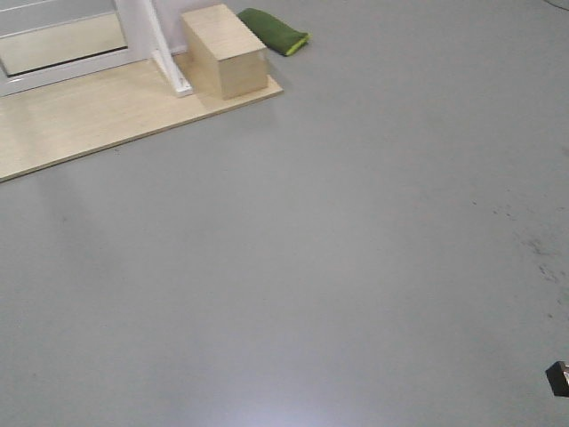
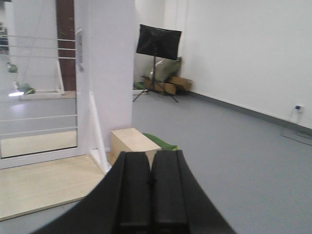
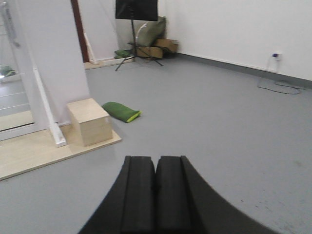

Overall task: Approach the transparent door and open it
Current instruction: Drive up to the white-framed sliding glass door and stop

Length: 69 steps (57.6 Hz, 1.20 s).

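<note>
The transparent door point(image 2: 39, 97) stands far off at the left, a white-framed glass panel crossed by thin white bars. Its grey pull handle point(image 2: 79, 48) runs down the right stile. The front view catches only the door's bottom edge point(image 1: 62, 44), and the right wrist view shows it at the left border point(image 3: 9, 73). My left gripper point(image 2: 150, 157) is shut and holds nothing, well short of the door. My right gripper point(image 3: 155, 162) is also shut and empty, over bare grey floor.
A pale wooden platform point(image 1: 89, 116) lies before the door, carrying a slanted white post point(image 2: 97, 141) and a wooden box point(image 1: 222, 49). A green cushion point(image 1: 276, 29) lies beside the box. A black stand point(image 2: 158, 41) and cardboard sit at the far wall. A cable point(image 3: 282, 85) trails right.
</note>
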Motion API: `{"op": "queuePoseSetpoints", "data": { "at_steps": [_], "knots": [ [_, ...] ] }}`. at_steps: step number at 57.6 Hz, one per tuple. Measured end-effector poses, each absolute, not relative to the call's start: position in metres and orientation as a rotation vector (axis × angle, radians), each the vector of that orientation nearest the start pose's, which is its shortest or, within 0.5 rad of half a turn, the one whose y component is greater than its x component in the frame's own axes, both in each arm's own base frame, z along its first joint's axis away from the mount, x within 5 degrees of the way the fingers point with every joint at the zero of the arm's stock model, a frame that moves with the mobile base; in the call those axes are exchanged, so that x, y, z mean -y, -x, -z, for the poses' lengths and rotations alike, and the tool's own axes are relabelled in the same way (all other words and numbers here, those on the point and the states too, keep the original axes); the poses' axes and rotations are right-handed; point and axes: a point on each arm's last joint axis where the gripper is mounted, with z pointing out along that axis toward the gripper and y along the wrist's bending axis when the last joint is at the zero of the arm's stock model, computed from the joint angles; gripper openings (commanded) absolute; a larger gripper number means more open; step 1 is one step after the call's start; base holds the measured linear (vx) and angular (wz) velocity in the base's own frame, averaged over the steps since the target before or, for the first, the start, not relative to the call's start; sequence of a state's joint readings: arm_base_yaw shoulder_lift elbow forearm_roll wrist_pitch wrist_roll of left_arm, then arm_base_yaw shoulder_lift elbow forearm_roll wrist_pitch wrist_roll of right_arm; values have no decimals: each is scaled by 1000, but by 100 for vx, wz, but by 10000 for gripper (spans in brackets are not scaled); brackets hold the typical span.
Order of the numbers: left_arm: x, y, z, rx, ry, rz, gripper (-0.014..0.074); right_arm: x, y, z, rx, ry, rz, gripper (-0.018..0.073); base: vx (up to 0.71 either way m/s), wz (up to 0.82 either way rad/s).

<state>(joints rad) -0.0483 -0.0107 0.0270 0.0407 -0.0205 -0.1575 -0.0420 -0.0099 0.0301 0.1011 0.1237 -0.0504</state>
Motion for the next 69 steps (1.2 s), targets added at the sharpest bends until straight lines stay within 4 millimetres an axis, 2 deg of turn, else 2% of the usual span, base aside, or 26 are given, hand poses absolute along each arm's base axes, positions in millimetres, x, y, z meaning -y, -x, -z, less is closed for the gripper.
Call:
{"op": "queuePoseSetpoints", "data": {
  "at_steps": [30, 69],
  "knots": [
    [3, -56, -207, -1480, 50, 134, -3, 1, -57, -192, -1626, -65, -16, -5, 53, 51],
    [3, -56, -207, -1480, 50, 134, -3, 1, -57, -192, -1626, -65, -16, -5, 56, 26]
  ]
}}
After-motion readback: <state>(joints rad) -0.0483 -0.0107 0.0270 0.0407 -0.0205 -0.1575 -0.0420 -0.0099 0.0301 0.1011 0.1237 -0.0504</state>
